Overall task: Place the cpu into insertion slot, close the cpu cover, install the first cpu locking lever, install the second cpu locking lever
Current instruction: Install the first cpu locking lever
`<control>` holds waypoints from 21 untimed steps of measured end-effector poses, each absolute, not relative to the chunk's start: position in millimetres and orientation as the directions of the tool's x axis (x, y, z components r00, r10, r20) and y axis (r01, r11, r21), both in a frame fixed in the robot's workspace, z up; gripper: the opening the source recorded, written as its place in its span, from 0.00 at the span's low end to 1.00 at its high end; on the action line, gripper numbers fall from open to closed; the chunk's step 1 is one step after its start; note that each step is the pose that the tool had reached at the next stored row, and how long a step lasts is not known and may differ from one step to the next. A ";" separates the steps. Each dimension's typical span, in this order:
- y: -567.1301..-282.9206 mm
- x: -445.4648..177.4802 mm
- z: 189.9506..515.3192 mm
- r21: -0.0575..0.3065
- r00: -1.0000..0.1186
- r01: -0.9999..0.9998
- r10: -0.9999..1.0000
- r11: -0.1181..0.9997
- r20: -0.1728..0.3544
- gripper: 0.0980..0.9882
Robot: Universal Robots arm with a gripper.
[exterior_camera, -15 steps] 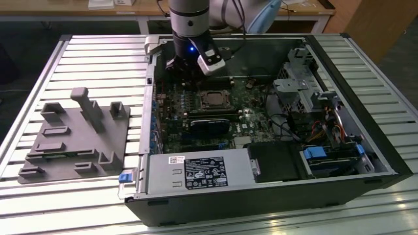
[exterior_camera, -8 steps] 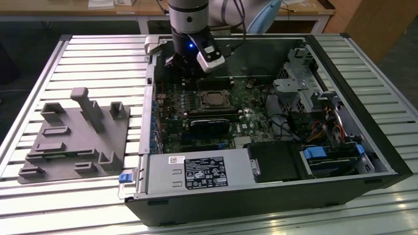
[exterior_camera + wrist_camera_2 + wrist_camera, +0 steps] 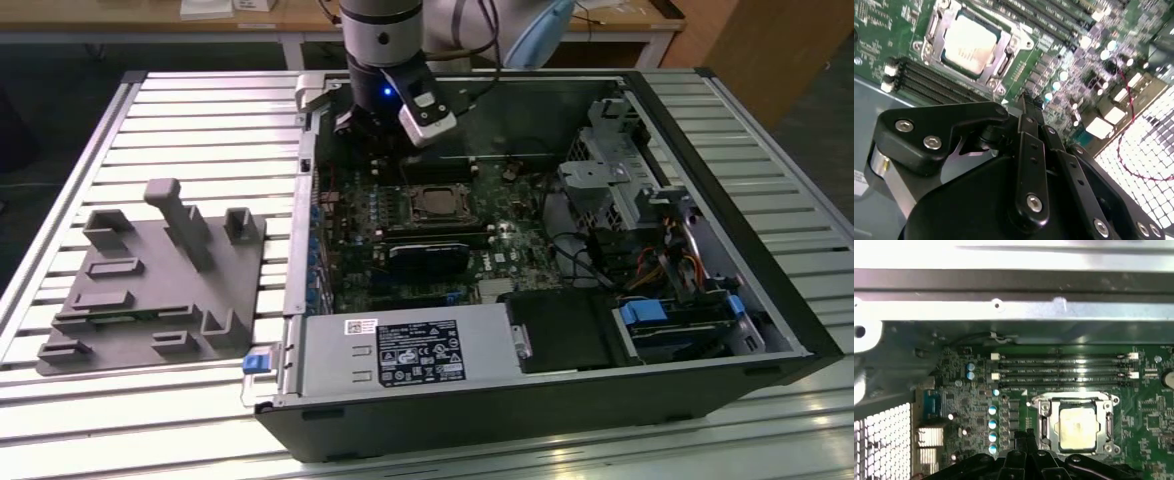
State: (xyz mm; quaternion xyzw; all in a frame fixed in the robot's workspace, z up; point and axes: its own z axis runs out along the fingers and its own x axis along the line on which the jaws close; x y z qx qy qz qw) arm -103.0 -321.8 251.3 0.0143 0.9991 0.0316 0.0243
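Inside the open computer case, on the green board: cpu seated in insertion slot, cpu cover flat around it. Gripper just far of it, fully closed, holding nothing.

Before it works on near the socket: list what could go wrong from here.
The claw hangs beside the cover, close to the blue-topped capacitors; a sideways move might knock them. The memory slots next to the cover could be scraped. Pressing on the cpu might shift it.
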 end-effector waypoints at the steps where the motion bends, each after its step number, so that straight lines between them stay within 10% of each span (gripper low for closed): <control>1: -321.8 -104.5 251.3 0.071 -0.998 0.027 0.030 0.997 -0.048 0.01; 14: -322.0 -114.6 251.3 0.233 -0.998 0.026 0.038 0.972 -0.049 0.01; 21: -322.0 -111.0 250.7 0.251 -0.998 0.026 0.039 0.968 -0.049 0.01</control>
